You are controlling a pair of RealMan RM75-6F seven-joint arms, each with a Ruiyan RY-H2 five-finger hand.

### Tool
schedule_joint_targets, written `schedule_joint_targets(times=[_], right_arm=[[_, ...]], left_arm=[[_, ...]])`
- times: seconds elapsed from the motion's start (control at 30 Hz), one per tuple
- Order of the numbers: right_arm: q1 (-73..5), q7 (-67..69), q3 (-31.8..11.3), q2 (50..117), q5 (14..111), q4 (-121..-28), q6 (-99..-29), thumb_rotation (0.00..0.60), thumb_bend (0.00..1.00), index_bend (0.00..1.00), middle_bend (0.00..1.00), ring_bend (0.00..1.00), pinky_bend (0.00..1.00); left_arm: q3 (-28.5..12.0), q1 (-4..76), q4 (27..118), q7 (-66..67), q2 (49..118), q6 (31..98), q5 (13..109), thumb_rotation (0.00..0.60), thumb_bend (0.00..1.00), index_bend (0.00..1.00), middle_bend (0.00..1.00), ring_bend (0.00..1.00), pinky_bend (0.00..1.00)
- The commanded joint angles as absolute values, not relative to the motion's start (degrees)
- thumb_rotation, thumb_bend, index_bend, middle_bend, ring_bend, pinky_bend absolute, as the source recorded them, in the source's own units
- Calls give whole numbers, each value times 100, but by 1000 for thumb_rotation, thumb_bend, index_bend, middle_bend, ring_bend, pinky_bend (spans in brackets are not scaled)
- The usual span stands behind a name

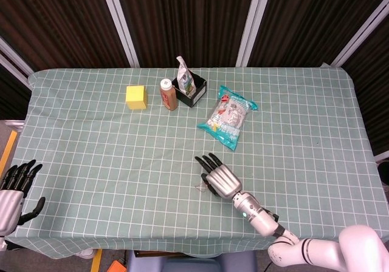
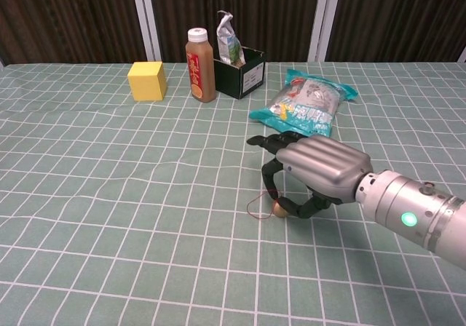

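1. Your right hand (image 2: 309, 173) is low over the worktop (image 2: 109, 195), near its front middle. Its fingers (image 2: 271, 175) curl downward, and the thumb and one finger pinch a small round brown ball (image 2: 280, 209) with a thin loop of string.
2. The ball is at the level of the cloth and seems to touch it; I cannot tell whether it already rests there. The pinch from above keeps the small round thing from rolling away on the checkered cloth.
3. In the head view the right hand (image 1: 220, 178) hides the ball almost fully, so the chest view is the better one to judge the grip.
4. Your left hand (image 1: 13, 190) is at the front left edge of the worktop, well apart from all things. Its fingers are spread and it holds nothing.
5. At the far side stand a yellow cube (image 2: 146, 81), a brown bottle (image 2: 200, 65) with a white cap, and a black box (image 2: 242, 71) with a small pouch (image 2: 228, 40) standing inside it. The bottle is just beside the box.
6. A teal snack bag (image 2: 306, 102) lies flat between the box and your right hand, near the hand but not touching it.
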State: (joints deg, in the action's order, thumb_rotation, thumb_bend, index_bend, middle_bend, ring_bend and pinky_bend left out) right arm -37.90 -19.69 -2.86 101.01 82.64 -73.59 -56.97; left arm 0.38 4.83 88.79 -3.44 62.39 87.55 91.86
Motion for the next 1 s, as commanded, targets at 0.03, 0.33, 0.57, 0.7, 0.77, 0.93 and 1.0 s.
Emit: schedule_joint_targets(times=[0.03, 0.33, 0.57, 0.7, 0.77, 0.93, 1.0], right_arm=[[-3755, -2051, -278, 10098, 8223, -7370, -5712, 600, 549, 499, 88, 0, 0], [-3352, -2003, -189, 9467, 8533, -8150, -6535, 600, 549, 117, 20, 0, 0], [-1948, -2090, 499, 7676, 8621, -9571, -8210, 600, 549, 0, 0, 0, 0], [-1017, -1400, 691, 7239, 8755, -9402, -9495, 600, 543, 0, 0, 0, 0], [-904, -1279, 779, 7026, 8844, -9359, -9545, 600, 497, 0, 0, 0, 0], [-877, -658, 798, 6589, 8948, -9459, -9337, 600, 408, 0, 0, 0, 0], [-858, -697, 778, 6561, 9032, -9426, -9331, 600, 399, 0, 0, 0, 0]], left_arm=[[36, 478, 8875, -353, 6242, 8765, 9188, 600, 414, 0, 0, 0, 5], [43, 464, 8877, -414, 6214, 8793, 9205, 600, 413, 0, 0, 0, 6], [3, 426, 8816, -365, 6265, 8939, 9240, 600, 414, 0, 0, 0, 6], [45, 405, 8835, -294, 6290, 8988, 9336, 600, 413, 0, 0, 0, 5], [64, 400, 8847, -254, 6296, 9027, 9408, 600, 414, 0, 0, 0, 5], [143, 382, 8918, 56, 6378, 9029, 9546, 600, 415, 0, 0, 0, 5], [181, 370, 8920, 152, 6405, 9048, 9624, 600, 414, 0, 0, 0, 5]])
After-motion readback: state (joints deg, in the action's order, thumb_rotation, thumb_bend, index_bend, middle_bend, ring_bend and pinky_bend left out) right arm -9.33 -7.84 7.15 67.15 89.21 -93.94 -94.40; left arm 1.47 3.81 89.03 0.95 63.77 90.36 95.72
